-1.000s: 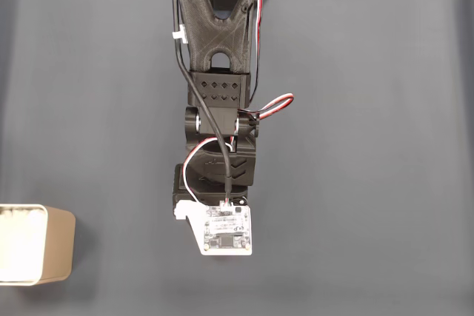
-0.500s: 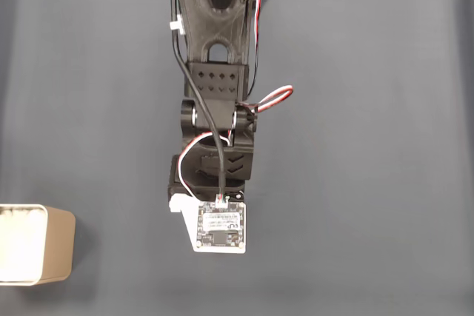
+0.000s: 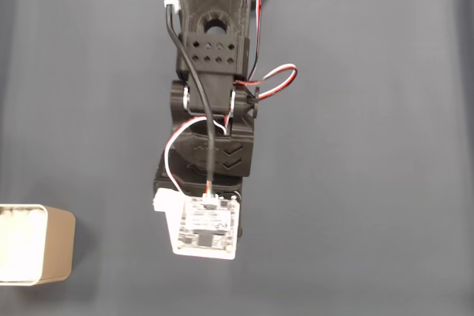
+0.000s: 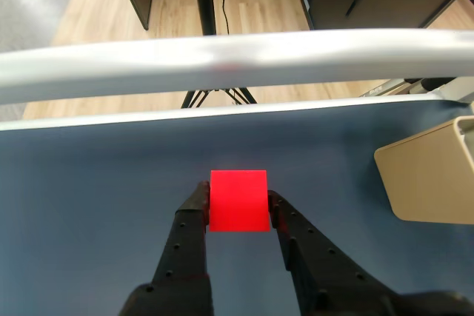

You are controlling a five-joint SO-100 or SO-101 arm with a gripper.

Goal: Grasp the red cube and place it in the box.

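Gripper point(image 4: 238, 203) fingers are clamping the red cube point(image 4: 238, 200) between them (above the blue mat point(image 4: 89, 183)), while the box point(image 4: 433, 175) is sitting at right in the wrist view.

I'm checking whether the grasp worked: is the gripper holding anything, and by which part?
Yes: in the wrist view the gripper pinches the red cube by its left and right side faces.

Bare surface point(image 3: 370, 183) is lying open between arm point(image 3: 215, 109) and box point(image 3: 37, 246). Box is sitting at lower left in the fixed view; nothing is blocking between.
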